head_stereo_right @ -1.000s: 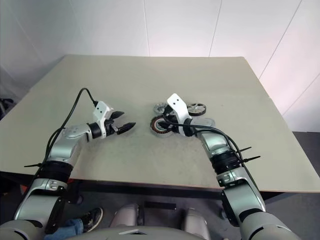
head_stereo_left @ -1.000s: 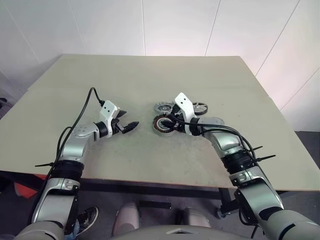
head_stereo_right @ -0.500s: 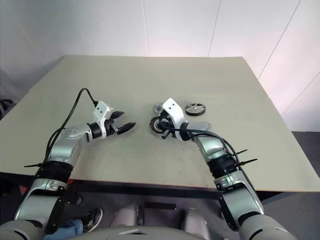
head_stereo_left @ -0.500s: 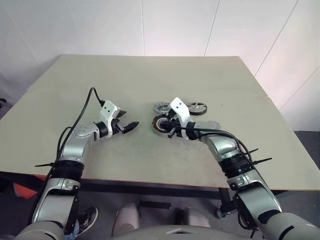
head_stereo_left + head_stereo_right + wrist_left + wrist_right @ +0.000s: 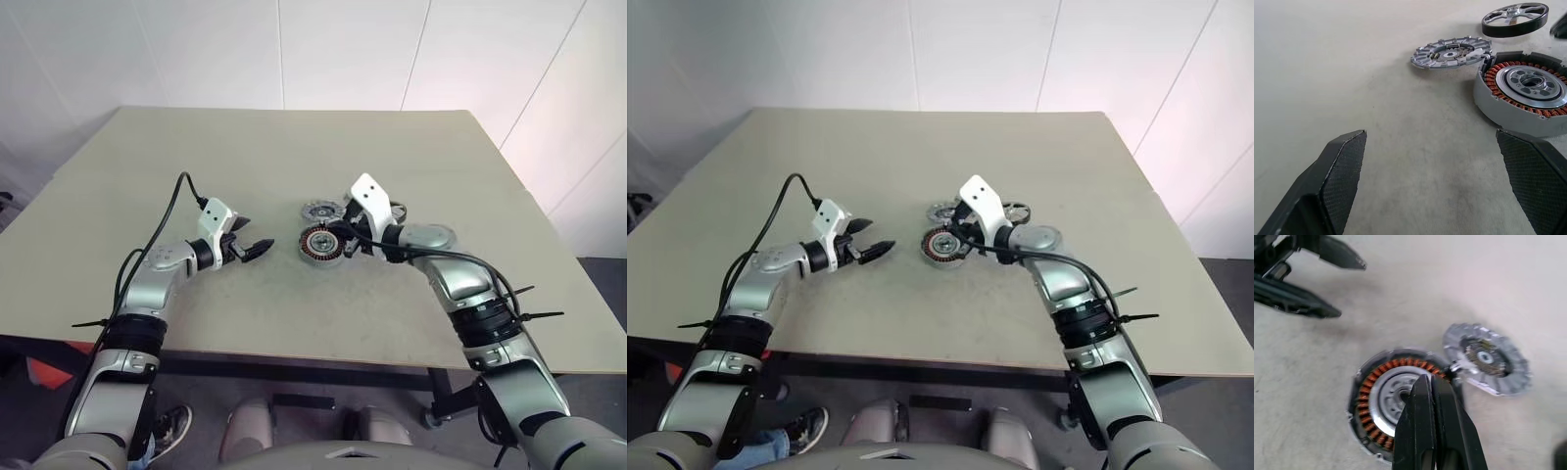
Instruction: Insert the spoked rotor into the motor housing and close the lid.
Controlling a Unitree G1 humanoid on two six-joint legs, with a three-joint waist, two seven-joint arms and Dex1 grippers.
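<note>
The motor housing (image 5: 319, 242), a dark disc with copper-red windings and a silvery centre, lies mid-table. Just behind it lies the lid (image 5: 319, 210), grey and ribbed. The spoked rotor (image 5: 1515, 19), black-rimmed with silver spokes, lies flat to the right of the lid, partly hidden by my right hand in the eye views. My right gripper (image 5: 1425, 380) hovers over the housing's right edge, shut with nothing between its fingers. To the left of the housing, my left gripper (image 5: 257, 249) is open and empty, pointing at it across a short gap.
The beige table (image 5: 245, 157) has bare surface all round the three parts. Its front edge runs below both arms. White walls stand behind the far edge. A black cable loops over the left forearm.
My right gripper has closed fully, then lifted and drawn back slightly to the right from over the housing. The left arm and the three parts have stayed put.
</note>
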